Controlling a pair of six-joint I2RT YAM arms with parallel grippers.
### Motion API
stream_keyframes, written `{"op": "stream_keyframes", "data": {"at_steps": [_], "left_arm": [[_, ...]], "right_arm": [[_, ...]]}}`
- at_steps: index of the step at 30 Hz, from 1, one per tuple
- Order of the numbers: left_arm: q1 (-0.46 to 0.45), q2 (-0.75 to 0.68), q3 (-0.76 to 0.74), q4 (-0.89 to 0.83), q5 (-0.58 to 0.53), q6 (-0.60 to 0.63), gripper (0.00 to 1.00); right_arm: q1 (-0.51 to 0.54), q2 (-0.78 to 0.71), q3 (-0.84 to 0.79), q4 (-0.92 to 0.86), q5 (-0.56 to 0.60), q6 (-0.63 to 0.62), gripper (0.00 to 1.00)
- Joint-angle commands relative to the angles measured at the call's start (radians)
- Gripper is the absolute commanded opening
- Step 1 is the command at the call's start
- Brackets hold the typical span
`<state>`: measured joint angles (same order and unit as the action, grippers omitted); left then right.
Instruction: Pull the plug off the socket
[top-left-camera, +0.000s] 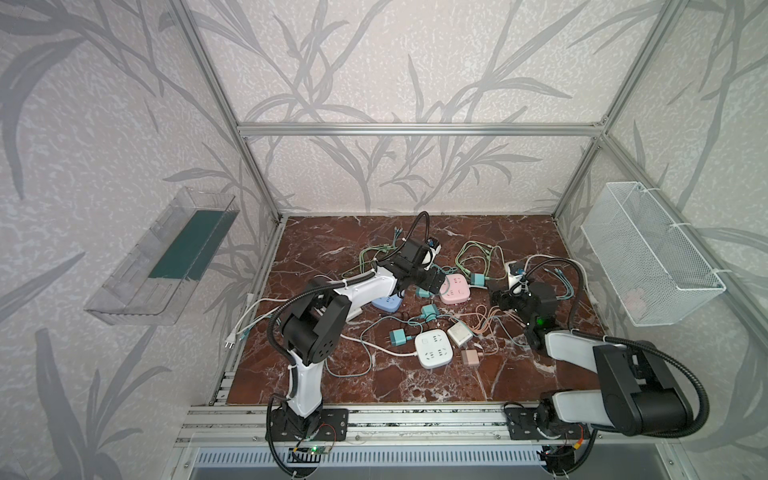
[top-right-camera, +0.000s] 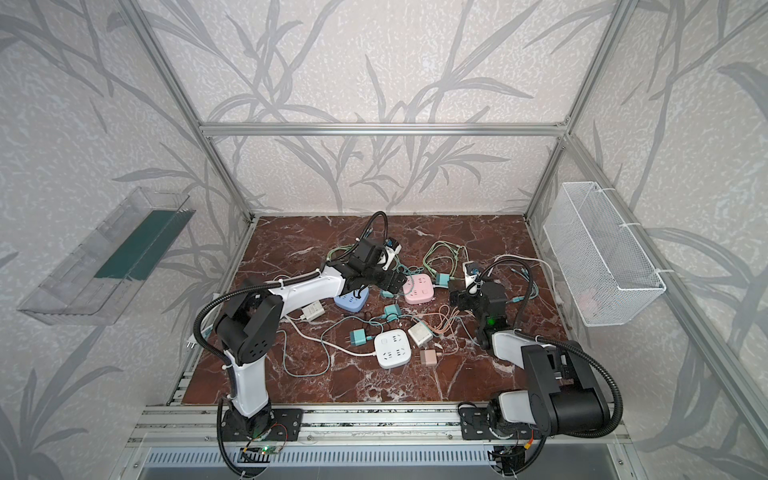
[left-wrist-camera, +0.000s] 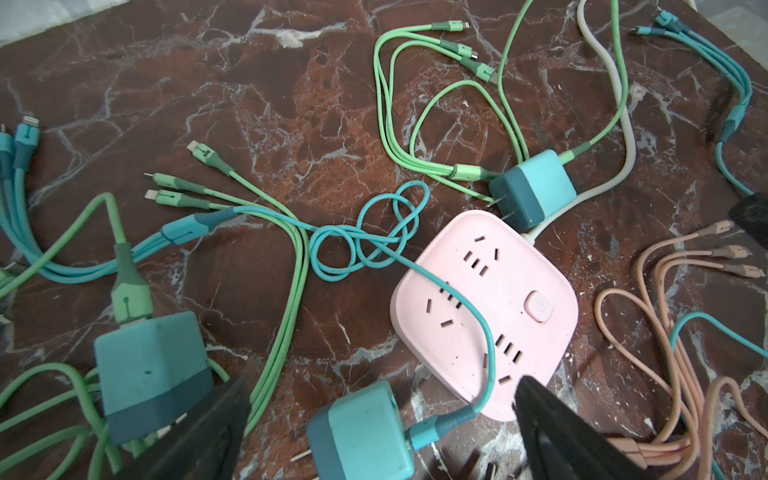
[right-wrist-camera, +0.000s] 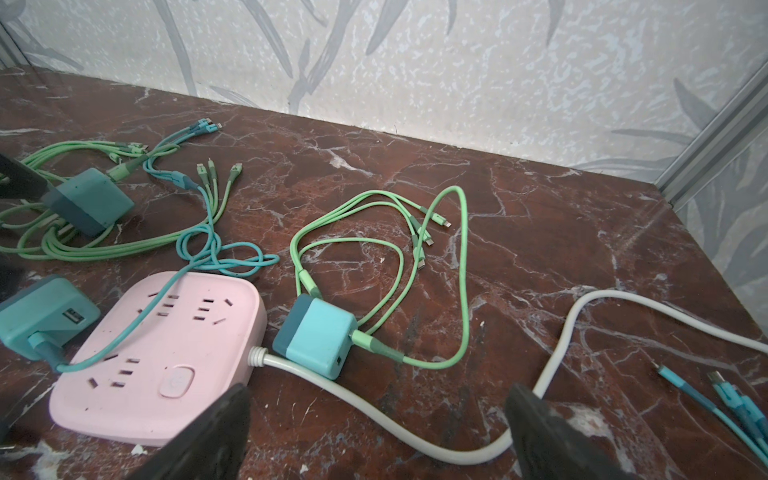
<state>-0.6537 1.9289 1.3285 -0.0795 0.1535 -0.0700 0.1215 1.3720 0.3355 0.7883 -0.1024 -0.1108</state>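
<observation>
The left hand stands wide, its dark fingers spread to either side of a teal plug that lies on its side on the table with nothing gripping it. A bare prong shows at its base, so it sits in no slot. Just beside it is the pink socket, every slot on its top face empty, with the plug's teal cable draped loosely across it. A second teal plug lies at the socket's far corner, prongs bare too. The right hand is also spread wide and holds nothing, low over the socket's white cord. In both top views the left arm reaches forward towards the middle, wrist tipped down over the pink block, while the right arm folds at the elbow and points inward at the same spot. By my reading the pull is done here and this is the release. The next move calls for lifting both hands clear without snagging the draped cable.
</observation>
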Motion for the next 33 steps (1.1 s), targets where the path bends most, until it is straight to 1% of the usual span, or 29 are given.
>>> {"op": "stream_keyframes", "data": {"at_steps": [1, 9, 16, 21, 27, 28, 30, 33], "left_arm": [[-0.003, -0.054, -0.024, 0.033, -0.025, 0.012, 0.99], [-0.003, -0.109, -0.064, 0.056, -0.052, 0.020, 0.99], [-0.003, -0.164, -0.118, 0.093, -0.077, 0.022, 0.99], [-0.001, -0.207, -0.150, 0.105, -0.095, 0.027, 0.99], [0.003, -0.282, -0.226, 0.136, -0.153, 0.036, 0.99], [0.005, -0.295, -0.241, 0.144, -0.166, 0.037, 0.99], [0.007, -0.319, -0.275, 0.162, -0.200, 0.034, 0.99], [0.012, -0.361, -0.337, 0.195, -0.258, 0.029, 0.99]], "right_arm": [[0.007, 0.021, -0.008, 0.088, 0.027, -0.031, 0.95], [0.007, 0.123, 0.002, 0.177, 0.035, -0.046, 0.96], [0.006, 0.135, 0.024, 0.148, 0.049, -0.037, 0.97], [-0.003, 0.177, 0.048, 0.142, 0.058, -0.021, 0.98], [-0.018, 0.186, 0.059, 0.130, 0.041, -0.007, 0.99], [-0.019, 0.189, 0.058, 0.128, 0.065, 0.001, 0.99], [-0.021, 0.211, 0.043, 0.180, 0.099, 0.021, 0.99], [-0.023, 0.214, 0.040, 0.190, 0.102, 0.024, 0.99]]}}
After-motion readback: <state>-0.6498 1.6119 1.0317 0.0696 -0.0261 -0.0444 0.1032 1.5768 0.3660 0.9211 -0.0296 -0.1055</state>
